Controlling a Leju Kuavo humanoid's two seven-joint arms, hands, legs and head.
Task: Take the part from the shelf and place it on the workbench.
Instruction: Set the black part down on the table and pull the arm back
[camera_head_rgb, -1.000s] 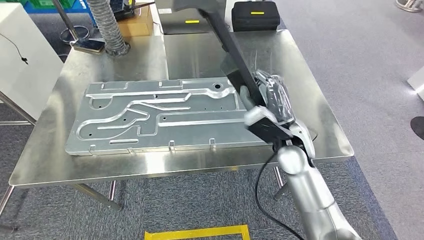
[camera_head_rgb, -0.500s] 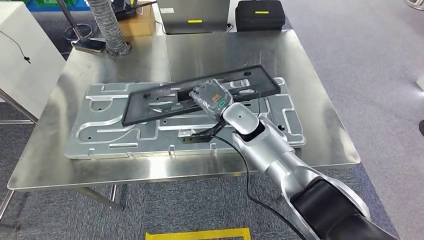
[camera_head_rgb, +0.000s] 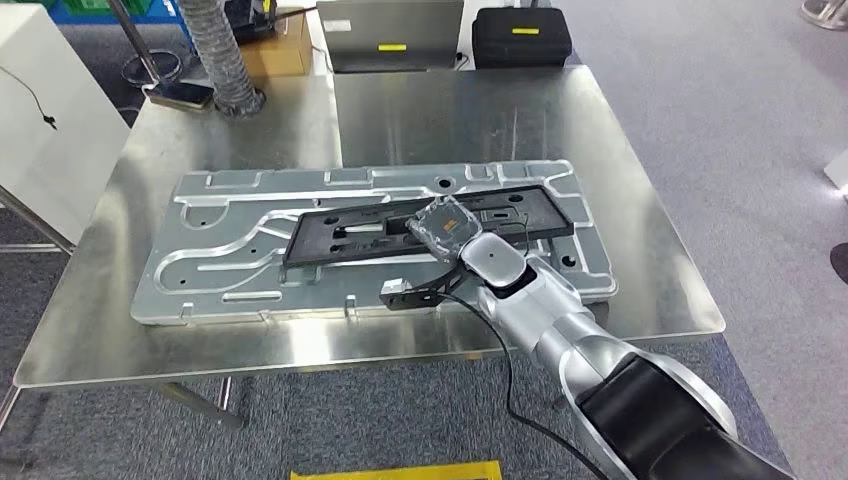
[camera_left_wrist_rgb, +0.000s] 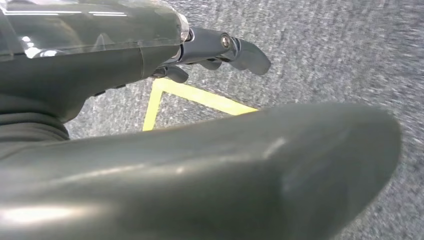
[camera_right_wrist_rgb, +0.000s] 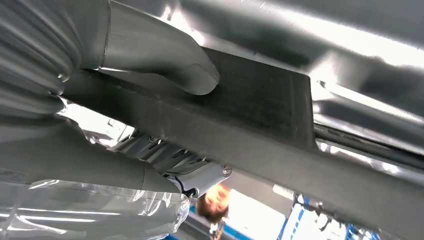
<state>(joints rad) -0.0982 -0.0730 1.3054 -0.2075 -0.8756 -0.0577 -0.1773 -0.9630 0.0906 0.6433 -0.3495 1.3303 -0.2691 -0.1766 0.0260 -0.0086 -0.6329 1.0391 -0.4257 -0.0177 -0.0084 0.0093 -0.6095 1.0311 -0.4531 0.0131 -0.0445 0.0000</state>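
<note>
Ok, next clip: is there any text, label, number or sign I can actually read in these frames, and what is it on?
No text is legible in any view.
Yellow label on the grey case: too small to read.
Yellow label on the black case: too small to read.
Orange and green markings on the back of the right hand, which holds the flat black frame part: blurred, unreadable.
Yellow tape on the floor: a line marking, no words.

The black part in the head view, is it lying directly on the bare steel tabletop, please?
No, the black part lies over the large silver stamped panel, which itself rests on the workbench, with the right hand gripping it.
</note>
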